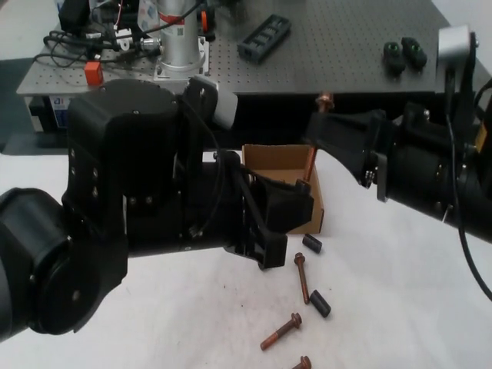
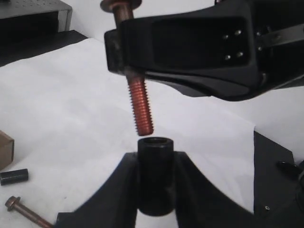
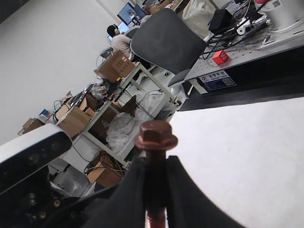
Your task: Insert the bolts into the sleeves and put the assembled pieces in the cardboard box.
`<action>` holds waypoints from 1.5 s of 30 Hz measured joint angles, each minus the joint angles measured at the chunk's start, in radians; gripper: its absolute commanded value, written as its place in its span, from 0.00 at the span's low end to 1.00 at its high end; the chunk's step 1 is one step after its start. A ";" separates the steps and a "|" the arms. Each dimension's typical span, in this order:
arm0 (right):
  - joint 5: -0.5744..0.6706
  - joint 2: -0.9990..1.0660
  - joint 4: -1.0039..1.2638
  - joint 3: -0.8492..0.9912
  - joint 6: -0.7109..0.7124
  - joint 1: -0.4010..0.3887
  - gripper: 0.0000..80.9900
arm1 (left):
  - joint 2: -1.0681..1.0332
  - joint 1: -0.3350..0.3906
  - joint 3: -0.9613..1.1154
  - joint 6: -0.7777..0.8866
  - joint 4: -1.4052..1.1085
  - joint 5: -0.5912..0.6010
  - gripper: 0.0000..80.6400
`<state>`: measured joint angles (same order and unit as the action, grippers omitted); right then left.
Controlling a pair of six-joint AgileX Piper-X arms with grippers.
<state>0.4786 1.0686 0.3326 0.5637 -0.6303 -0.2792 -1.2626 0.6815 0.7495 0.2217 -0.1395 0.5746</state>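
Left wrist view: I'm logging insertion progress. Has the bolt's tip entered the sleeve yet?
No, the threaded tip of the bolt shows whole just above the open top of the sleeve, not inside it.

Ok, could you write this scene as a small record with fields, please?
Left claw: shut on upright black sleeve
Right claw: shut on copper bolt, thread pointing down
Bolt to sleeve: tip just above the opening, not inserted
Cardboard box: open top
Loose parts: three bolts, two sleeves

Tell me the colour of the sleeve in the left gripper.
The sleeve is black; left wrist view.
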 measured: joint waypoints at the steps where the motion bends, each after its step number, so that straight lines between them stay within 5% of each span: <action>1: 0.008 0.000 -0.003 0.000 0.000 0.000 0.03 | 0.000 0.000 -0.002 0.000 -0.001 -0.001 0.01; 16: 0.109 0.000 -0.095 0.003 0.023 0.000 0.00 | 0.000 0.000 -0.004 0.008 0.006 -0.016 0.01; 18: 0.131 0.000 -0.107 0.003 0.045 0.000 0.14 | 0.000 0.002 -0.009 0.008 0.013 -0.019 0.01; 21: 0.175 0.000 -0.123 0.003 0.052 0.000 0.53 | 0.000 0.004 -0.010 0.008 0.010 -0.037 0.01; 22: 0.185 0.000 -0.123 0.004 0.053 0.000 0.57 | 0.000 0.004 -0.010 0.008 0.008 -0.046 0.01; 30: 0.218 -0.040 -0.261 0.004 0.057 0.100 0.47 | -0.039 -0.011 0.000 0.047 -0.050 -0.145 0.01; 35: 0.203 -0.113 -0.456 0.004 0.187 0.182 0.47 | -0.282 -0.078 0.197 0.208 -0.010 -0.220 0.01; 41: 0.033 -0.147 -0.776 0.004 0.375 0.206 0.47 | -0.660 -0.100 0.666 0.157 0.395 -0.367 0.01; 45: -0.250 -0.086 -0.983 0.004 0.551 0.137 0.47 | -0.847 -0.101 0.935 0.047 0.590 -0.449 0.01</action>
<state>0.2289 0.9826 -0.6504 0.5677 -0.0792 -0.1420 -2.1098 0.5804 1.6844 0.2687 0.4501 0.1252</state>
